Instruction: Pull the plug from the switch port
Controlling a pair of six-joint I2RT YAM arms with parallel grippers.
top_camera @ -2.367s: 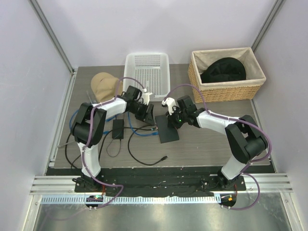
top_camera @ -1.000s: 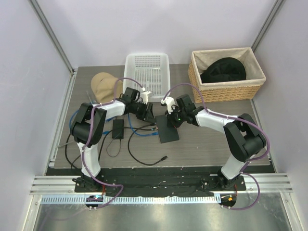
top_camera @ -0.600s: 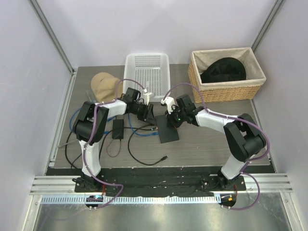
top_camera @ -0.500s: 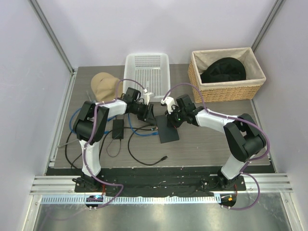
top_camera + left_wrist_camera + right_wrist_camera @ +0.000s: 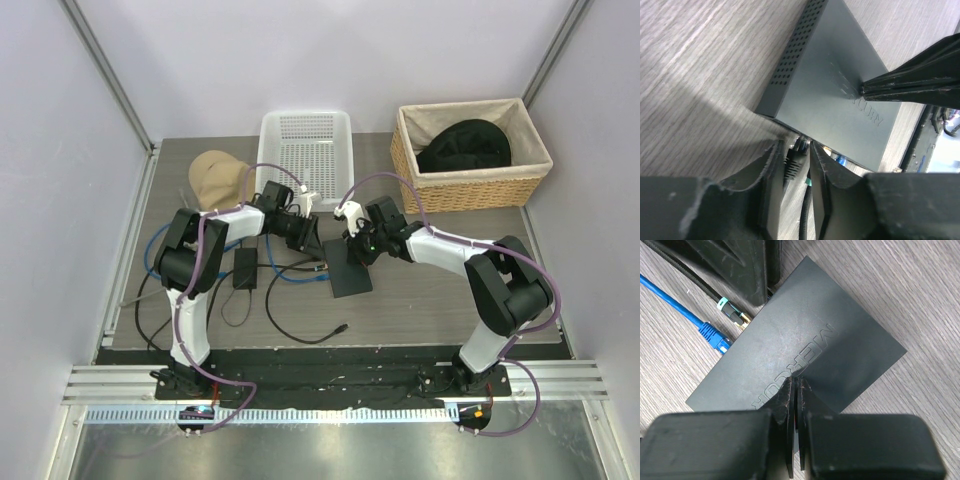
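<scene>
The left arm and the right arm are rising from the near edge of the desk. Each is bending inward at the elbow and reaching down toward the middle, wrist tilted low. Just beyond their bases, black cords are looping over the wood, and one small black adapter brick is lying beside the left arm.

At the centre, one switch is lying flat. Raised letters on its lid are reading "MERC" in the right wrist view before the fingers hide the rest, and "URY" in the left wrist view. The right end effector is closed, its tips pressing on the lid beside the lettering.

The left end effector is standing narrow at the switch's socket edge. Its fingers are flanking one black plug whose tip is meeting that edge — whether they are squeezing it, I cannot tell. Two more are lying just beside the same edge: a blue plug and a gold-tipped plug with a teal collar.

Farther back, one tan cap is sitting on the left and one white plastic basket in the middle. One wicker basket is on the right, holding a dark cloth item.
</scene>
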